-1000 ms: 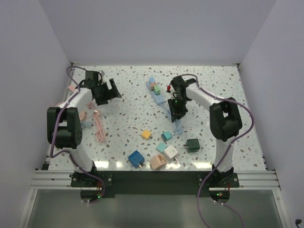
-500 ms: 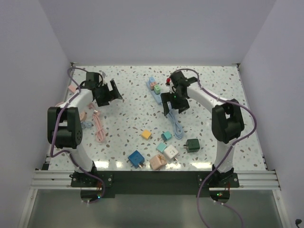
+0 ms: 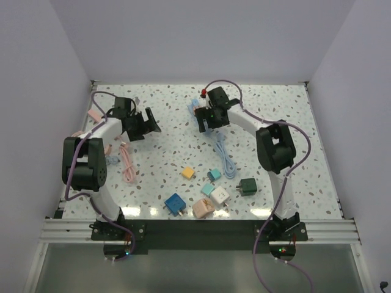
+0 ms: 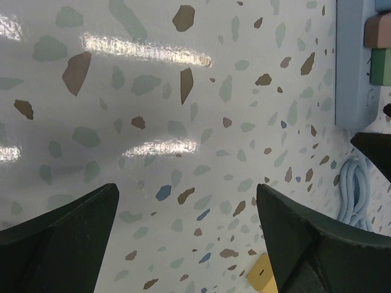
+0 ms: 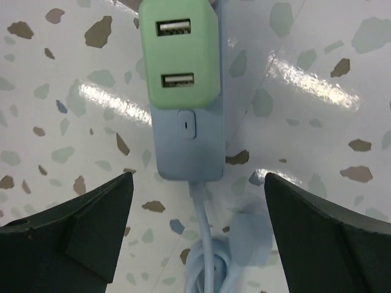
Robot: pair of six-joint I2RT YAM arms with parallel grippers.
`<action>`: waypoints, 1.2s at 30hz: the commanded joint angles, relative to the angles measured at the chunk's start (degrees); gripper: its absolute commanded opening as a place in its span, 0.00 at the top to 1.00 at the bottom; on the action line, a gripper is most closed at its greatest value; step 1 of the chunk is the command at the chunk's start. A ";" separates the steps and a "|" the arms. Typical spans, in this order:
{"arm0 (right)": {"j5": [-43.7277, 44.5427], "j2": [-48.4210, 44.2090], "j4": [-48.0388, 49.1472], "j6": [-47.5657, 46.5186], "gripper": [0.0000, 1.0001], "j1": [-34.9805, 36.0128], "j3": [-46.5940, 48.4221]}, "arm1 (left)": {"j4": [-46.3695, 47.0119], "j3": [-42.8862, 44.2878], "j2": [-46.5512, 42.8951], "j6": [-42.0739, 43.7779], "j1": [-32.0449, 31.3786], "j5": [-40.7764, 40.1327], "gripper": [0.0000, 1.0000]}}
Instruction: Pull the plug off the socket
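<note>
- Change since the earlier view: the right pincer (image 3: 208, 118) is travelling from the coiled cable (image 5: 205, 259) up to the socket strip (image 5: 186, 143). Its jaws, clenched a second ago, are now standing wide and released. The cable is lying loose on the table (image 3: 171, 146).
- Left pincer (image 4: 186, 201): hanging released over bare table, well apart from the strip and gripping nothing.
- Task item: the green plug (image 5: 179, 52) is sitting seated in the near end of the strip, at the far middle of the table, USB ports facing up.
- Relation to right pincer: the plug is lying ahead of the fingertips, not between them. The fingers are straddling the strip's switch end and the cable root, touching neither as far as the wrist view shows.
- Risk, wrong grasp: closing here is likely to be pinching the strip body or cable instead of the plug, because the fingers are standing short of it.
- Risk, dragging: nothing is pinning the strip, so a pull is likely to be lifting or sliding the whole strip with the plug seated.
- Risk, neighbour: a pink plug (image 4: 379, 30) is sitting just beside the green one. Overshooting forward is risking catching both.
</note>
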 commanded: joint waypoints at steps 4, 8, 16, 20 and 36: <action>5.74 4.68 7.82 -3.53 0.11 1.78 5.28 | 2.63 -1.32 -2.65 -0.99 -0.24 1.01 0.00; 4.95 7.41 7.38 -3.18 0.22 1.87 6.08 | 3.68 -2.47 -3.53 -1.25 -0.33 1.54 0.00; -3.12 3.20 7.64 -0.63 0.85 2.13 -0.24 | 9.30 -6.24 -4.06 -2.92 -1.56 6.35 0.00; -11.12 -2.16 10.19 1.48 0.99 2.48 -8.84 | 13.52 -7.48 -3.19 -5.12 -2.79 7.51 0.00; -28.25 -9.64 14.06 7.10 1.00 7.15 -21.09 | 25.82 -10.55 0.16 -11.18 -4.29 12.43 0.00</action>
